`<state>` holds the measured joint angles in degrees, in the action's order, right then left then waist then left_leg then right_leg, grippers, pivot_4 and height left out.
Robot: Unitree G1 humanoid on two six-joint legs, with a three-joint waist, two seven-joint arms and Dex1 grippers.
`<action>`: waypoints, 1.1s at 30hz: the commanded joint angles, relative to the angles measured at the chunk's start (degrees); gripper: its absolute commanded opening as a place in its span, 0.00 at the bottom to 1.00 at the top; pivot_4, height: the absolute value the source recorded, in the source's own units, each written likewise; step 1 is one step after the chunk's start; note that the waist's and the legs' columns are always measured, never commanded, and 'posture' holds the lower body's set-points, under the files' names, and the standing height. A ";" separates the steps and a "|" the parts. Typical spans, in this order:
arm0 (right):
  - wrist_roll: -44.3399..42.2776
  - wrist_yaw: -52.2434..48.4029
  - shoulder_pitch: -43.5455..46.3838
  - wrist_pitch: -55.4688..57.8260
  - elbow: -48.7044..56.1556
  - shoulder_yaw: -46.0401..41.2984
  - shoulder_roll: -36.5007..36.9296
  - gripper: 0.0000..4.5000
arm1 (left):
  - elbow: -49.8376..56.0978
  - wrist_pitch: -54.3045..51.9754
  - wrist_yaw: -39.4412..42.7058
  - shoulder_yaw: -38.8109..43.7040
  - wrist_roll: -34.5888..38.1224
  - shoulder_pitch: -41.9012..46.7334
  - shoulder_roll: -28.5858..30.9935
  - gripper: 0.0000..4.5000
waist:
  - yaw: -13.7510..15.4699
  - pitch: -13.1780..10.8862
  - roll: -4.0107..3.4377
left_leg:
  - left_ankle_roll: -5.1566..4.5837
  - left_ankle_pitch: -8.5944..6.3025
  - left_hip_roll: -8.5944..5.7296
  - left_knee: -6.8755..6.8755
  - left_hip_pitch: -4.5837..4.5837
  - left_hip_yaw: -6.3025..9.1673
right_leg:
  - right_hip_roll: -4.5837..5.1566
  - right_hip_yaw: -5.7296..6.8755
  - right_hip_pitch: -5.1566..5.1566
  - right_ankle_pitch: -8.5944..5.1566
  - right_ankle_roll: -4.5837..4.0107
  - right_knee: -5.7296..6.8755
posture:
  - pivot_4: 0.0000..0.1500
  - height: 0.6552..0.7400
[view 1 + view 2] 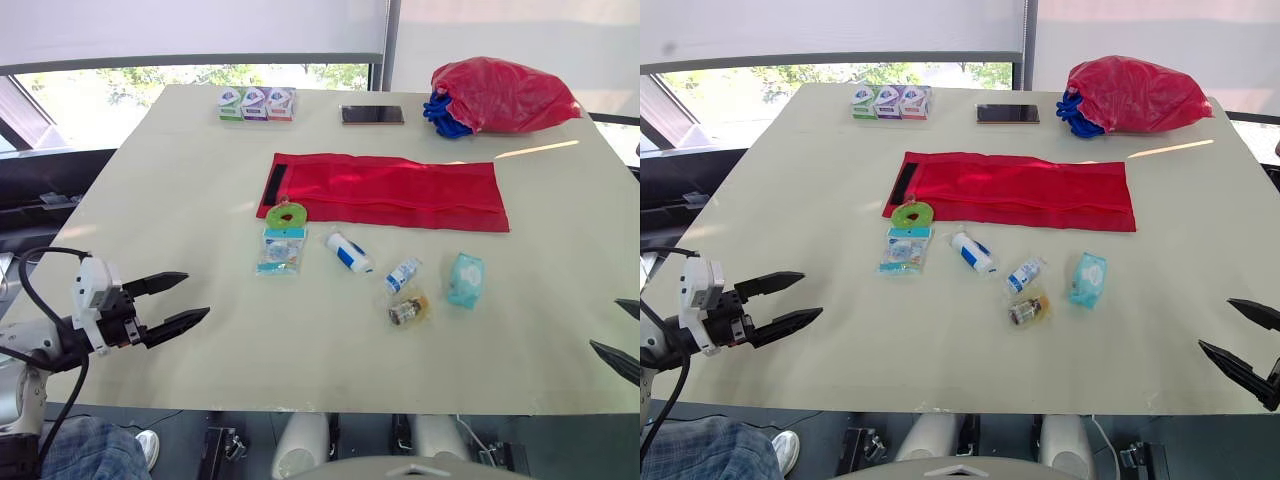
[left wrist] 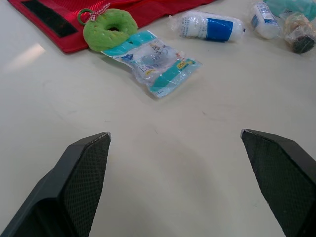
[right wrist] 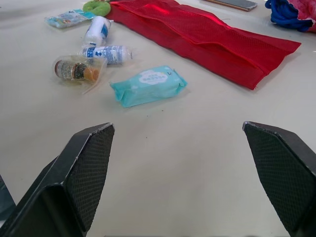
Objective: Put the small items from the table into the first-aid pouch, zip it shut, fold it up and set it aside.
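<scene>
1. Pale table (image 1: 200, 180) by a window: the left gripper (image 1: 196, 294) hovers spread wide and empty at its near-left edge.
2. The red pouch (image 1: 390, 190) lies flat mid-table, with the sachet (image 1: 281, 250) and wipes pack (image 1: 465, 279) just in front of it.
3. The right gripper (image 1: 1216, 323) gapes empty; it is probably best to pinch the wipes pack across its narrow side.

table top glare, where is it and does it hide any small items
Left eye view: a bright streak on the table between the red pouch and the red bag, covering no item. Left wrist view: a pale patch beside the pouch's corner, clear of the green ring. Right wrist view: sheen sits on the pouch mesh.
</scene>
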<state>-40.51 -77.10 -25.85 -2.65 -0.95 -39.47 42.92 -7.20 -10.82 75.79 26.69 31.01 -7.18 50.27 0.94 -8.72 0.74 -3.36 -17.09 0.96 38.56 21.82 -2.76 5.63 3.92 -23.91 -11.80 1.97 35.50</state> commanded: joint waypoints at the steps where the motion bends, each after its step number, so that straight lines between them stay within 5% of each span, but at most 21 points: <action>1: -0.85 1.22 0.87 1.13 3.29 -1.63 0.82 0.99 | 0.26 0.73 0.28 0.79 0.40 0.41 0.45 1.00 | 0.00 0.00 0.00 | 0.00 0.00 0.00 0.00 0.00 0.00 | 0.00 0.01 0.00 0.00 0.00 0.00 | 1.00 1.00; 14: -0.40 5.05 4.55 5.46 10.01 1.06 0.29 0.99 | -9.80 0.50 1.92 -2.18 -1.09 6.99 0.19 1.00 | 0.02 -0.01 0.03 | 0.00 0.01 -0.04 0.02 -0.01 -0.01 | 0.11 0.45 0.14 -0.05 0.13 -0.02 | 1.00 1.00; 25: -2.37 13.03 10.51 10.93 25.52 12.21 -3.64 0.99 | -2.80 -24.10 -14.33 -12.83 0.50 24.49 -4.76 1.00 | 0.12 -0.07 0.16 | 0.05 0.05 -0.10 0.06 -0.03 0.07 | 0.08 0.68 0.25 0.21 0.22 0.06 | 1.00 1.00; 33: -0.40 24.62 20.54 17.37 33.25 21.04 -3.91 0.99 | -7.73 -33.06 -18.03 -19.87 -1.57 36.76 -9.31 1.00 | -0.15 -0.14 0.29 | 0.42 0.28 -0.14 0.23 -0.03 0.15 | -0.35 0.67 0.31 0.22 0.35 0.19 | 1.00 1.00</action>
<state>-40.67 -54.26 -5.91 14.11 29.93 -18.11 38.95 -14.21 -43.04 58.05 6.60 30.08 29.05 40.43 0.79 -8.86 1.03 -2.92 -16.80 0.85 38.78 21.78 -2.61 5.20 4.57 -23.60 -11.58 2.31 35.70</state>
